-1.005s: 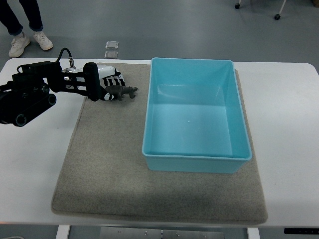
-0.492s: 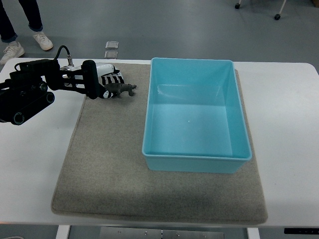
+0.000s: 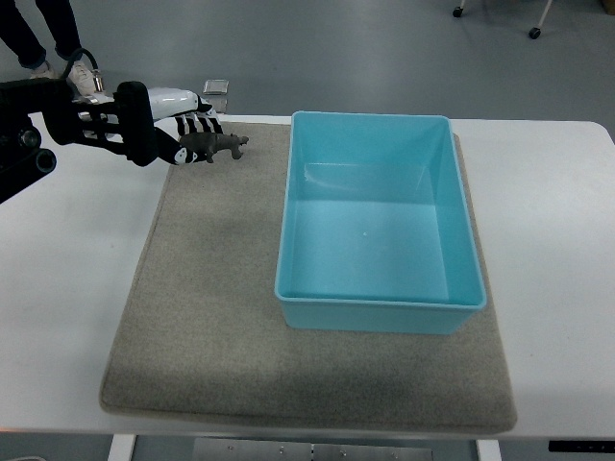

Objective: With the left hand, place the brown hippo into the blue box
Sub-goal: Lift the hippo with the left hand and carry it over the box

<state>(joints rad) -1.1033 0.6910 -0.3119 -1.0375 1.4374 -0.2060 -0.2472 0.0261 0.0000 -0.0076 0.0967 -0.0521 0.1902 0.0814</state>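
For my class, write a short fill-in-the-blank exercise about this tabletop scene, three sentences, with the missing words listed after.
1. The left hand holds a small brown ____.
2. The blue box has ____ inside it.
3. The box stands on a grey ____, which lies on the white table.

Missing words: hippo; nothing; mat.

Left hand [image 3: 187, 134] at upper left of frame, arm reaching in from the left edge, fingers curled shut around a small figure.
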